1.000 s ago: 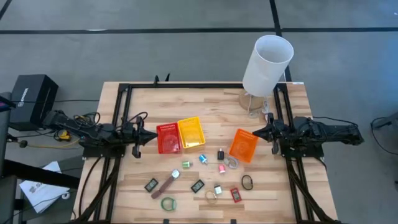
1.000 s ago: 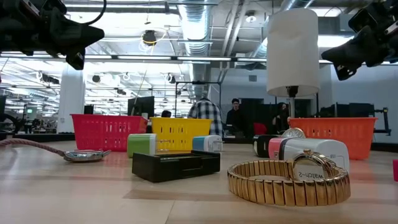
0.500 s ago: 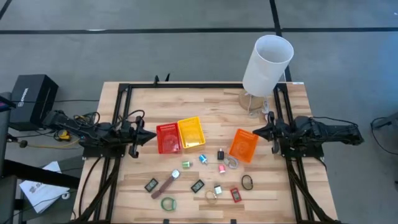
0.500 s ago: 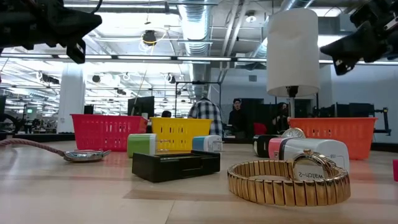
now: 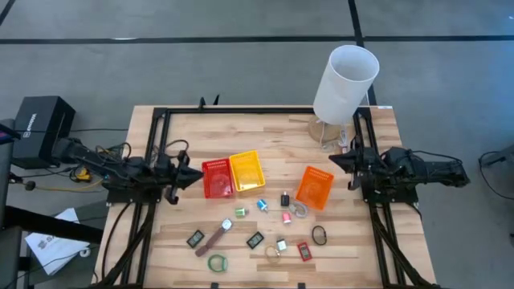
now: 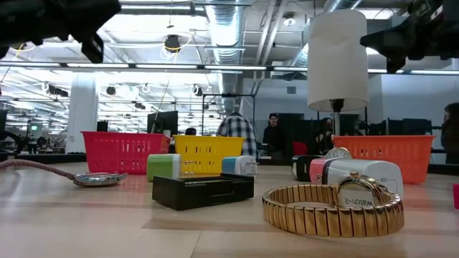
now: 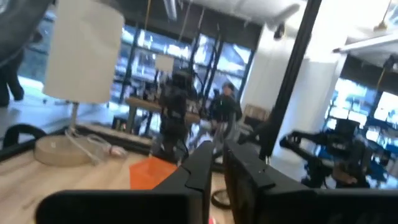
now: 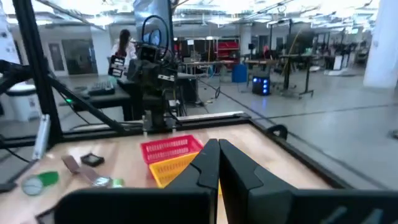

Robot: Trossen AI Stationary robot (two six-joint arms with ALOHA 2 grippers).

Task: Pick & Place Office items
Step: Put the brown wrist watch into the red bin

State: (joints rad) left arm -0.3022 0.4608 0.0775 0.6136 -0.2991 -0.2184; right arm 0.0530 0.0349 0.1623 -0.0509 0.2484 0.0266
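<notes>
The office items lie scattered on the near half of the wooden table: a green ring [image 5: 218, 262], a black ring [image 5: 320, 235], a maroon-strapped watch [image 5: 213, 238], two small black blocks [image 5: 195, 238] [image 5: 254, 238], and small red [image 5: 304, 252], pink [image 5: 287, 217], blue [image 5: 263, 205] and green [image 5: 240, 212] pieces. A gold watch band [image 6: 333, 208] lies closest in the low view. My left gripper [image 5: 199, 174] hovers barely open left of the red tray. My right gripper [image 5: 332, 160] hovers shut right of the orange tray. Both are empty and well above the table.
A red tray [image 5: 216, 178] and a yellow tray [image 5: 247, 171] stand side by side at the table's middle, with an orange tray [image 5: 314, 186] to their right. A tall white cylinder [image 5: 345, 84] stands on a round base at the far right corner. People show in the room behind.
Both grippers have risen. In the low view the left one has climbed almost out of the top of the picture. The right one has lifted too and has drawn slightly toward the far edge. Nothing on the table has moved.
</notes>
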